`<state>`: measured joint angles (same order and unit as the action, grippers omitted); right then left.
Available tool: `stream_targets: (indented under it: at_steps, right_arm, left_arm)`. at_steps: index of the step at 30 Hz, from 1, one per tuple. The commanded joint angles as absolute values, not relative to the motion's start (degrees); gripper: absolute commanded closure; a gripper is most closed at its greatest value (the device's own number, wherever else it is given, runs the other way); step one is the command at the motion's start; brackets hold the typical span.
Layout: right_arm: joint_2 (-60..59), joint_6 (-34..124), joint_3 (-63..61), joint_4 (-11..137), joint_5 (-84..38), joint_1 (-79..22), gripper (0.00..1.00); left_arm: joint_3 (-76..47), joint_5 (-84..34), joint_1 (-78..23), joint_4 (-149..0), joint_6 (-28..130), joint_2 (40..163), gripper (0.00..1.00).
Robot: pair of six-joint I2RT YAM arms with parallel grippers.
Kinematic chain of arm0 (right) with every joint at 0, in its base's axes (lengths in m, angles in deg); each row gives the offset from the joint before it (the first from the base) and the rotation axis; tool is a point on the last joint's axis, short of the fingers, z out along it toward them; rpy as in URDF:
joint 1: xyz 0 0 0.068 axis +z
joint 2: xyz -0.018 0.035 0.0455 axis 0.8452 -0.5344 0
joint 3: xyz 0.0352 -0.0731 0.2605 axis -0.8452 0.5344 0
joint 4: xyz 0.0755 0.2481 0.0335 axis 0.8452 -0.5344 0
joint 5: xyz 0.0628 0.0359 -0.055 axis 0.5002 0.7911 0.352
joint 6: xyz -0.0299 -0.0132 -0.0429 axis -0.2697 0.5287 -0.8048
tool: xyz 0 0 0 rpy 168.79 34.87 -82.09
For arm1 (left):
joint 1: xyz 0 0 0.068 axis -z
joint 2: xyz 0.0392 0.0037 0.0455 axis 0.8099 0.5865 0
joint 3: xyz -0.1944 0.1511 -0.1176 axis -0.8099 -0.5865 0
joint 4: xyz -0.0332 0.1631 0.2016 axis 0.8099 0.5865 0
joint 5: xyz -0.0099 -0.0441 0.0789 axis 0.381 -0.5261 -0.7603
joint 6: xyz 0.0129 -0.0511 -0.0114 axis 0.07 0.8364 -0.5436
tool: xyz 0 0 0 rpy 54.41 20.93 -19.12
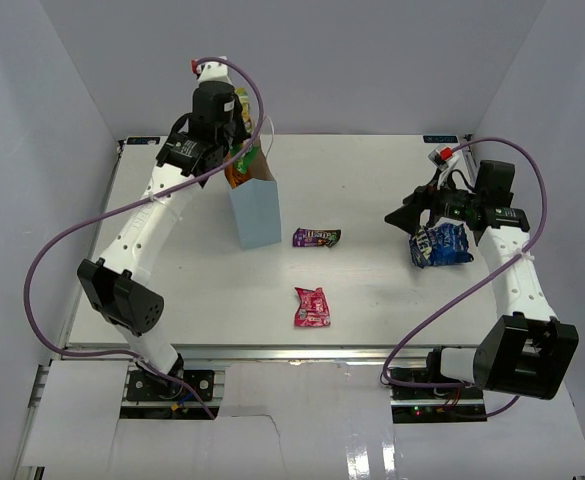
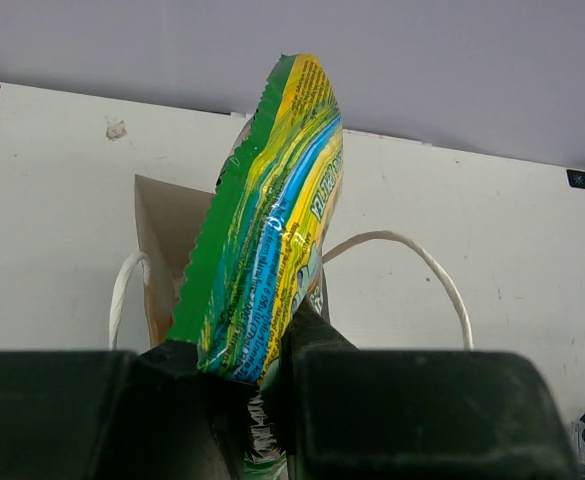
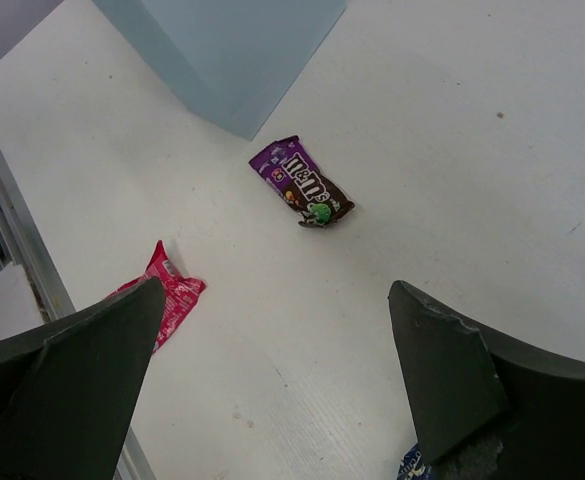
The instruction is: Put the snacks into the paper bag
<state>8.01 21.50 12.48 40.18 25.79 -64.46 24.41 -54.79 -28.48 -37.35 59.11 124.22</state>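
The left gripper [image 2: 262,385] pinches the yellow-green candy bag [image 2: 267,230] by one end, over the open paper bag [image 1: 257,210] on the worktop's left side. The packet looks light, thin and slippery, so a flat end is best to hold. The right gripper [image 3: 277,300] gapes wide beside the dark blue candy bag [image 1: 440,245] near the right edge.

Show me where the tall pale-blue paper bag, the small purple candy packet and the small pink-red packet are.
pale-blue paper bag [image 1: 257,215], top external view, on its front wall.
purple candy packet [image 3: 302,183], right wrist view, middle of its printed face.
pink-red packet [image 1: 312,307], top external view, centre of the wrapper.
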Motion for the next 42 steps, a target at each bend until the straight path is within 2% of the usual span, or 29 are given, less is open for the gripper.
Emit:
stream_targets:
  at_steps: [1,2,5,6,8,9,13,15,18,19,20,22,24,25,28,33,38,41,42]
  right_arm:
    - [8.7,21.0,12.0,39.1,25.4,-65.0,0.05]
    - [8.7,20.6,11.7,38.6,25.2,-65.0,0.07]
    - [8.7,19.9,10.6,37.5,24.2,-65.2,0.07]
    - [8.5,19.6,9.8,37.1,24.0,-65.2,0.07]
    - [8.1,19.2,8.9,36.3,23.0,-65.3,0.07]
    - [8.0,19.1,8.6,35.5,22.4,-65.3,0.07]
    - [7.8,19.6,6.1,34.1,16.7,-65.5,0.09]
    - [8.1,20.5,5.7,34.2,13.3,-65.5,0.1]
    - [9.1,25.1,6.6,36.2,-0.5,-65.4,0.1]
    - [9.4,26.5,7.2,37.7,-10.8,-65.4,0.1]
    - [9.2,29.0,8.1,38.0,-16.2,-65.4,0.1]
    - [8.0,28.8,8.5,37.5,-28.4,-65.5,0.1]
    - [5.5,26.4,9.1,35.1,-33.8,-65.5,0.1]
    - [3.9,26.2,9.5,34.0,-34.3,-65.6,0.1]
    - [0.8,26.8,10.0,32.8,-31.9,-66.2,0.1]
    - [-5.8,36.2,7.8,25.8,-19.8,-68.0,0.04]
    - [-7.9,43.5,12.5,30.4,-15.7,-68.1,0.01]
    - [-9.9,45.2,14.1,32.7,-13.7,-68.0,0.1]
    - [-10.8,45.2,14.3,34.2,-12.3,-68.1,0.18]
  left_arm:
    - [22.2,-54.1,-28.4,-39.3,60.1,121.1,0.93]
    - [21.7,-54.0,-28.5,-39.4,60.1,121.1,0.91]
    - [20.5,-53.0,-28.5,-39.4,60.3,121.3,0.75]
    - [20.3,-52.7,-28.5,-39.5,60.5,121.4,0.62]
    - [20.3,-52.2,-28.5,-39.6,60.7,121.5,0.47]
    - [20.4,-51.5,-28.5,-39.7,60.8,121.5,0.34]
    - [23.3,-49.4,-28.5,-39.9,60.6,121.3,0.19]
    - [25.3,-48.2,-28.4,-40.0,60.1,120.5,0.16]
    - [24.7,-47.0,-28.5,-40.8,58.6,118.2,0.15]
    - [23.6,-45.5,-28.5,-41.2,58.0,115.3,0.14]
    - [21.8,-44.4,-28.5,-43.1,57.0,113.4,0.11]
    - [12.4,-38.9,-28.5,-46.8,56.5,105.4,0.07]
    - [-0.3,-34.0,-28.5,-54.4,56.6,99.2,0.02]
    - [-4.6,-28.6,-28.5,-57.2,57.4,93.2,0.02]
    - [-17.7,-22.7,-28.7,-64.3,63.1,86.1,0.02]
    - [-29.4,-18.8,-28.8,-64.9,72.8,76.6,0.02]
    - [-37.9,-18.1,-28.8,-66.9,77.2,70.7,0.02]
    - [-39.6,-17.4,-28.8,-66.9,78.3,70.2,0.02]
    - [-39.9,-16.3,-28.8,-67.2,78.6,70.5,0.02]
